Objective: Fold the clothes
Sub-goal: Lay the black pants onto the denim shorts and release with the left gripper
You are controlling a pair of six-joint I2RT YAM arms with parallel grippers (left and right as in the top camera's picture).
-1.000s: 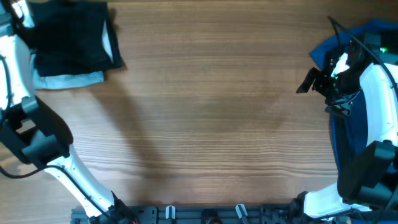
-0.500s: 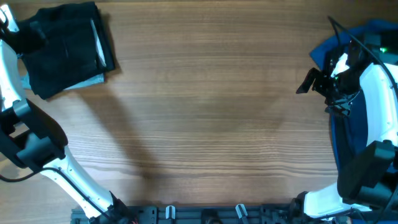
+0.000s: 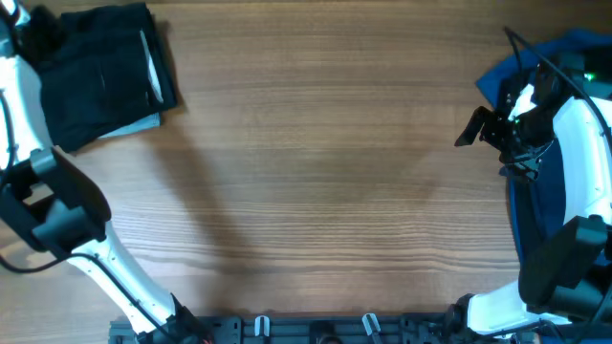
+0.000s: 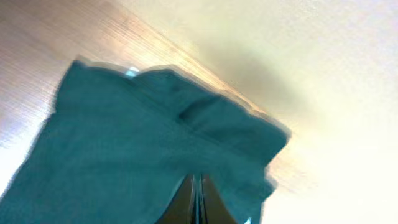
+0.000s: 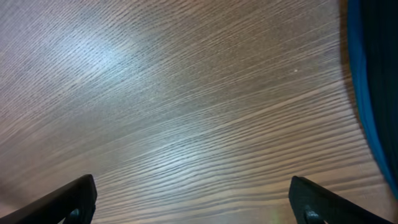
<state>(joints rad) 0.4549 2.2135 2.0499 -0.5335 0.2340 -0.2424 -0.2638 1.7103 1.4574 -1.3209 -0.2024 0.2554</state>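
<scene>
Because the folded pieces are being kept out of the way, the stack (image 3: 100, 72), a black piece (image 3: 96, 57) over a pale-blue one (image 3: 134, 124), lies at the far-left corner of the worktop (image 3: 325, 172), leaving the worktop's middle bare, likely as room to spread the next garment. The left jaws sit above the stack's outer edge; in the wrist view their tips are pressed together well above teal-looking cloth (image 4: 155, 143), so they seem closed on nothing above the stack, probably after nudging it square into that corner. The blue pile (image 3: 499, 78) of unfolded clothes waits at the worktop's right edge, partly under the right arm (image 3: 574, 143). The right jaws are spread wide over bare wood just inside that edge, gripping nothing. A pale strip (image 3: 152, 75) shows on the black piece, but no brand or writing can be read.
</scene>
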